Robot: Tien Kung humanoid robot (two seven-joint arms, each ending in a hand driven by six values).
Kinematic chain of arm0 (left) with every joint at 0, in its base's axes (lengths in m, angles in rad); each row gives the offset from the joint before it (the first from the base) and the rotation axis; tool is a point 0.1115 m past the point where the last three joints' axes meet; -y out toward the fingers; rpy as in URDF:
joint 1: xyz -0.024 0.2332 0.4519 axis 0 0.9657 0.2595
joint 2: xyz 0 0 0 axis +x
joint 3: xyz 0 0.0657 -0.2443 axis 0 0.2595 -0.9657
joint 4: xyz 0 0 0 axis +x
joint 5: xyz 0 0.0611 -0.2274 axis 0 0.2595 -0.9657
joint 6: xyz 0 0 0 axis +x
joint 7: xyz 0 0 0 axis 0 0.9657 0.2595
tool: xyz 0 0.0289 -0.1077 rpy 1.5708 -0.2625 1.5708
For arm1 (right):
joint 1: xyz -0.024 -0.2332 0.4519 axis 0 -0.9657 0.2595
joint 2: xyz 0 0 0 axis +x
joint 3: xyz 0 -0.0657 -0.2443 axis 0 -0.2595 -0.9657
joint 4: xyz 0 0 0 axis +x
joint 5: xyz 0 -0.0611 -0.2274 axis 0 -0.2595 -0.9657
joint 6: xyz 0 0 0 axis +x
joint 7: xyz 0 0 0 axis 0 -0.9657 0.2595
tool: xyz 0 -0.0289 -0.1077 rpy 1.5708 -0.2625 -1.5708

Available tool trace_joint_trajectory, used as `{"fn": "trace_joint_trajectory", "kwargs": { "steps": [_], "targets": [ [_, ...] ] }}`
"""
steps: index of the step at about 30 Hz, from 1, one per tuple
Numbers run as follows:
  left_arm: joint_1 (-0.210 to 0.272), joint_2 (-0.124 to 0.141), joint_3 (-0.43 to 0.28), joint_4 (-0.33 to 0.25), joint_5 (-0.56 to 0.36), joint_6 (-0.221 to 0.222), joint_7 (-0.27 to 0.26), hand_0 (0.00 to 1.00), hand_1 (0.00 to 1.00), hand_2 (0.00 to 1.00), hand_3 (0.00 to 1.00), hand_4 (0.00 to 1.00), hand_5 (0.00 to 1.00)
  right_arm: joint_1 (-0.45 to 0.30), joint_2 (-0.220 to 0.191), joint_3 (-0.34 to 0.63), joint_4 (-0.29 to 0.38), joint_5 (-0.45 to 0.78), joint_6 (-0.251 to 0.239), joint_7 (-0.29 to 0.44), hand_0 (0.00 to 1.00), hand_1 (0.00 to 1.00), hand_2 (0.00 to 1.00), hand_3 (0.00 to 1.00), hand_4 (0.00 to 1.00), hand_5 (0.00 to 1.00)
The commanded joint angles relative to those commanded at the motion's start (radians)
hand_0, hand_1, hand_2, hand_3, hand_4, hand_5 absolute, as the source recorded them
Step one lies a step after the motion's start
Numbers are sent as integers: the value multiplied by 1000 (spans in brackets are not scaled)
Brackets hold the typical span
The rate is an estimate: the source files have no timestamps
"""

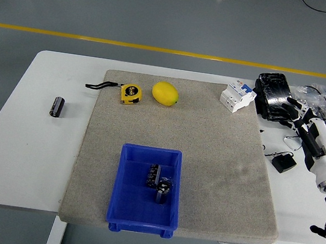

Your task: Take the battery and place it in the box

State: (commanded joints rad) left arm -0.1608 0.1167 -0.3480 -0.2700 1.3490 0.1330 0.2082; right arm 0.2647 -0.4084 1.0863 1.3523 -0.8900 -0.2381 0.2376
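Observation:
A black cylindrical battery (57,106) lies on the bare white table, left of the grey mat (217,166). The blue box (151,151) stands at the mat's near edge. Two dark batteries lie in it, one (153,174) near the middle and one (163,191) just right of it. My right hand (294,115) is at the table's right edge, far from the box and the loose battery. Its fingers are spread and hold nothing. My left arm is out of view.
A yellow tape measure (131,93) and a lemon (165,93) lie at the mat's far side. A white circuit breaker (238,95) sits at its far right corner. A black pack (274,88), a small black part (283,162) and clutter lie at the right edge.

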Motion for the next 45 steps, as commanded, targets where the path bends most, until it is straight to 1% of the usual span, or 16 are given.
{"fn": "trace_joint_trajectory", "kwargs": {
  "steps": [1, 5, 11, 19, 26, 34, 45],
  "targets": [
    [0, -1, 1, 0, -1, 2, 0, 683, 648, 688, 620, 624, 676, -7, 1, 6, 6, -2, 2, 2, 806, 813, 848, 915, 998, 869],
    [-4, -5, 5, -1, 0, 5, 0, 683, 648, 688, 620, 624, 676, -32, 9, 32, 28, -21, 13, 0, 806, 813, 848, 915, 998, 869],
    [-9, -2, 3, 0, 4, -2, 0, 684, 647, 692, 619, 624, 676, -40, 20, 43, 46, -76, 20, -17, 802, 813, 847, 915, 998, 860],
    [-7, 2, 2, 1, 3, -11, -1, 684, 646, 691, 618, 624, 676, -42, 34, 46, 48, -87, 22, -30, 801, 813, 847, 909, 998, 872],
    [-8, 3, 7, 0, -4, -14, -3, 683, 653, 686, 619, 624, 676, -43, 35, 54, 48, -85, 20, -30, 793, 806, 847, 895, 998, 880],
    [-8, 4, 9, -1, -8, -14, -2, 683, 653, 685, 619, 624, 677, -45, 39, 53, 41, -78, 37, -32, 790, 805, 847, 887, 998, 880],
    [-2, 6, 4, -1, -1, -16, 0, 683, 653, 685, 619, 624, 676, -47, 40, 50, 40, -84, 43, -43, 782, 790, 843, 870, 998, 876]
  ]
}}
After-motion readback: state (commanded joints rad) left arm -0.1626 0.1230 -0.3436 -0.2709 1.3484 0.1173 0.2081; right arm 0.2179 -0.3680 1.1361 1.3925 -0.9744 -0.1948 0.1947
